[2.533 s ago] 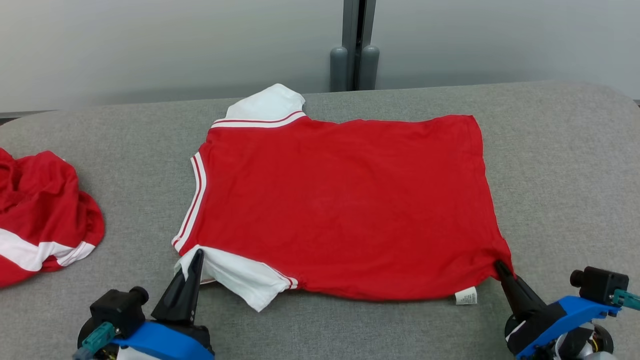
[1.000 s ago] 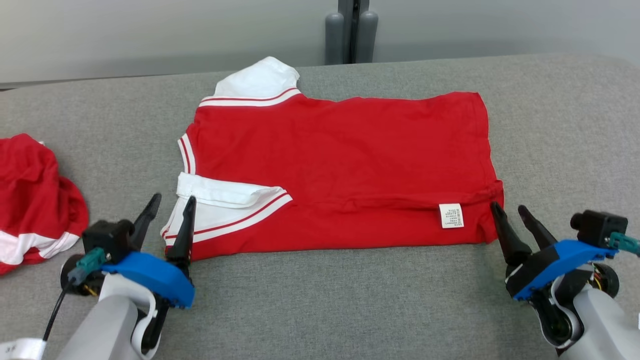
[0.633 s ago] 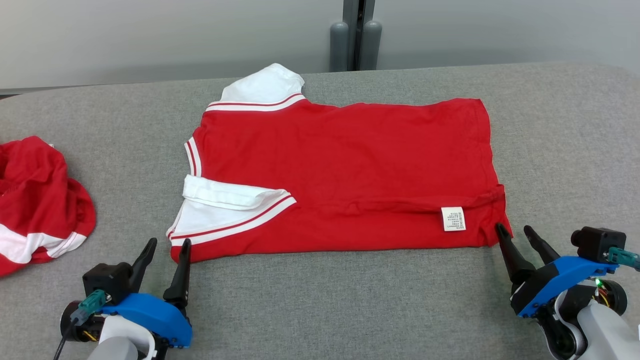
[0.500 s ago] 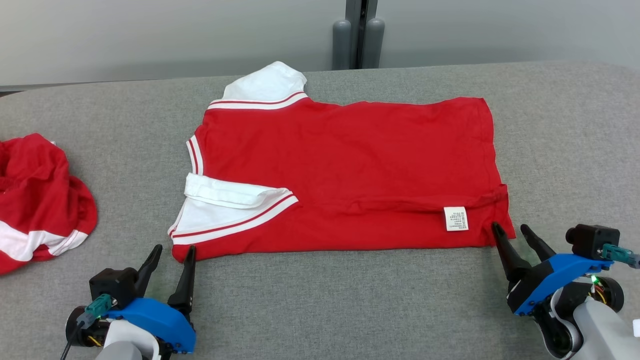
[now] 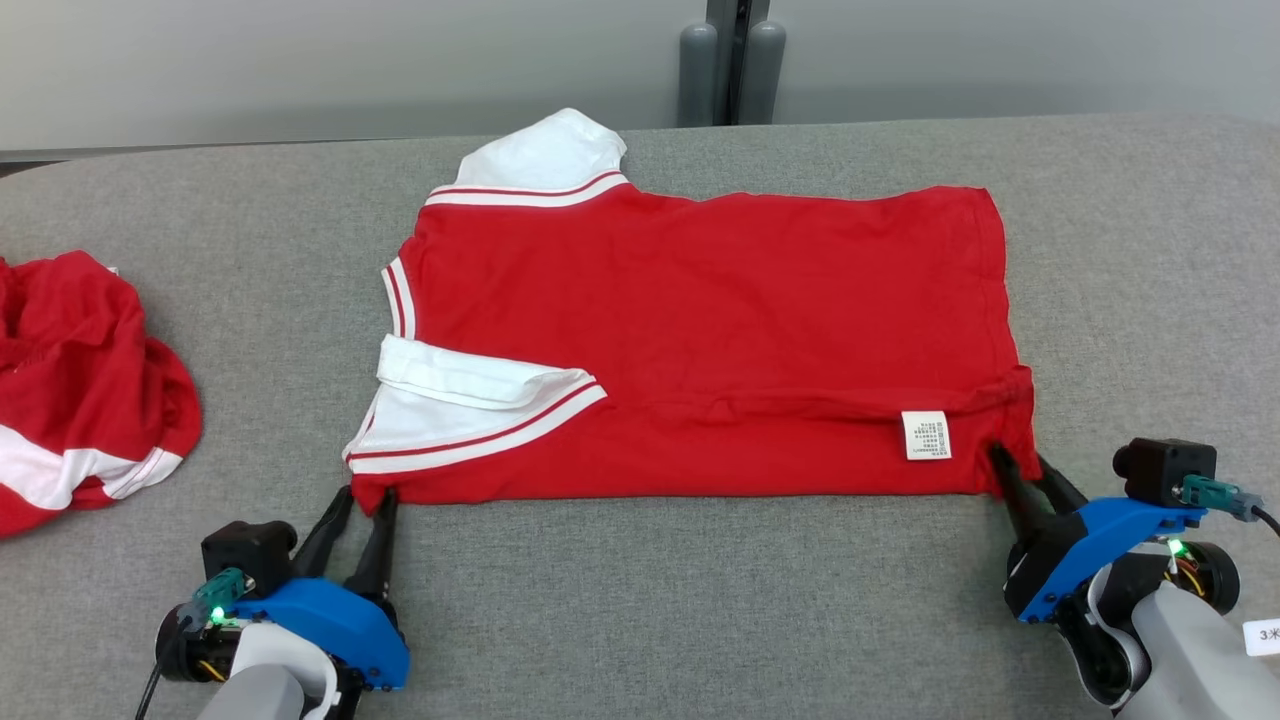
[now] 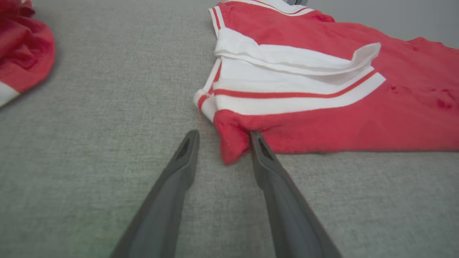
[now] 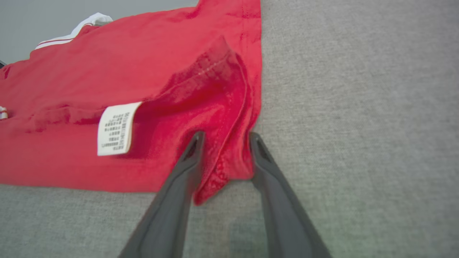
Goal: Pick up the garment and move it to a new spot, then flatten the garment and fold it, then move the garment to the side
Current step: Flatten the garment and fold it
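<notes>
The garment [image 5: 700,330], a red shirt with white striped sleeves, lies flat on the grey table, its near strip folded up with one sleeve and a white label [image 5: 925,435] on top. My left gripper [image 5: 365,497] sits at the near left corner. In the left wrist view the left gripper [image 6: 222,135] is open, and the garment [image 6: 322,118] has its corner between the fingers, touching only the right one. My right gripper [image 5: 1018,462] straddles the near right corner. In the right wrist view the right gripper [image 7: 226,135] has bunched cloth of the garment [image 7: 125,71] between its still-parted fingers.
A second red and white garment [image 5: 80,390] lies crumpled at the table's left edge. The grey padded table [image 5: 700,600] has free room in front of the shirt and to its right. A dark post [image 5: 740,60] stands behind the table's far edge.
The near edge and sleeve were folded over the shirt and let go. Both grippers then drew back, came in at the new near corners, and their fingers have narrowed around the cloth.
</notes>
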